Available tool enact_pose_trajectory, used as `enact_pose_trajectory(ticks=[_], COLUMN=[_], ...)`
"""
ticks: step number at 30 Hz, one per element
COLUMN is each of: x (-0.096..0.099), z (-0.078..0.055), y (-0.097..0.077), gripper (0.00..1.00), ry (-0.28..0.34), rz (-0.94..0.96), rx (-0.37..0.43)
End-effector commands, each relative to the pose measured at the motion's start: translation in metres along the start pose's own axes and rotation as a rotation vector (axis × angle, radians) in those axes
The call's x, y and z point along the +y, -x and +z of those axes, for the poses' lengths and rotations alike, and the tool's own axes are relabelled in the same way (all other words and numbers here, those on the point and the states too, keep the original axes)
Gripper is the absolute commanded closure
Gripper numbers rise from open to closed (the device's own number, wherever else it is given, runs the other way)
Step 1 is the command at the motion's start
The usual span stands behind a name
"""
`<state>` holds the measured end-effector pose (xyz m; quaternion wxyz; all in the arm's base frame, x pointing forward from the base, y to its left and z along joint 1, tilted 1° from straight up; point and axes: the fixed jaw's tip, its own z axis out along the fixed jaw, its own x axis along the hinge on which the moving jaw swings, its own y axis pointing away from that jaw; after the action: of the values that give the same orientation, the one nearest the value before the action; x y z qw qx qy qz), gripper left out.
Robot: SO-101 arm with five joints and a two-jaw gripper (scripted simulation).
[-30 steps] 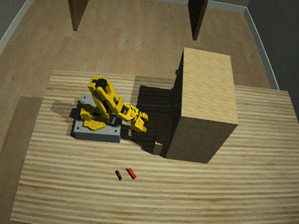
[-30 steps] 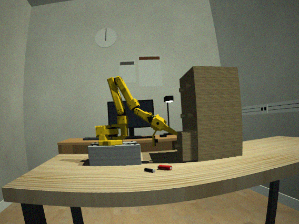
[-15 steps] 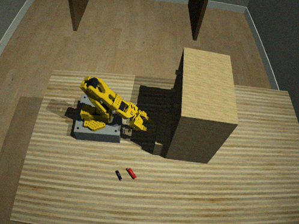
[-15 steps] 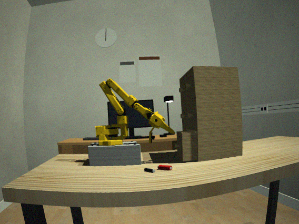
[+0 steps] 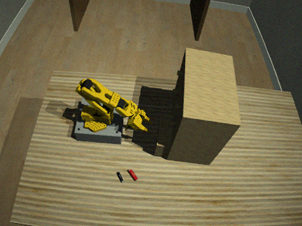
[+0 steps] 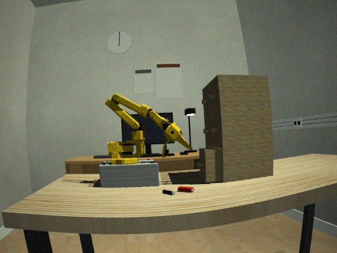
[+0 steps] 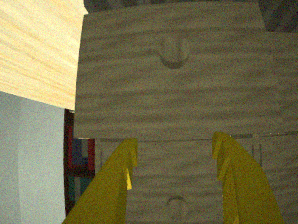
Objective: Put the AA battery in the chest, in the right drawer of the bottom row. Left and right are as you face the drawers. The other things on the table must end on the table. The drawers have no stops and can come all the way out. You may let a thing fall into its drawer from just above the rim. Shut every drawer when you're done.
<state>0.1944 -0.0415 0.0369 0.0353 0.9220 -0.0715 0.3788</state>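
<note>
Jaws: partly open, holding nothing, facing the chest.
Drawer: bottom one already protrudes.
Battery: on desk; descend squarely, straddle it.

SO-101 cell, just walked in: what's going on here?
The yellow arm's gripper hangs in front of the chest, fingers partly apart and holding nothing. One bottom-row drawer sticks out of the chest front; the others look shut. The AA battery lies on the table beside a red cylinder, both in front of the arm's base and apart from the gripper. Nothing has been picked up yet.
</note>
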Motion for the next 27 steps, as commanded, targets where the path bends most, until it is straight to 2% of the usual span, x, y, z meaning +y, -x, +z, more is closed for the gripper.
enact_pose_trajectory(ticks=[1, 17, 27], x=[0.0, 0.0, 0.0], z=[-0.009, -0.031, -0.032], y=[-0.003, 0.013, 0.014], gripper=[0.79, 0.79, 0.79], ry=[0.0, -0.005, -0.005], rz=[-0.011, -0.026, -0.026], rx=[-0.016, -0.124, -0.126])
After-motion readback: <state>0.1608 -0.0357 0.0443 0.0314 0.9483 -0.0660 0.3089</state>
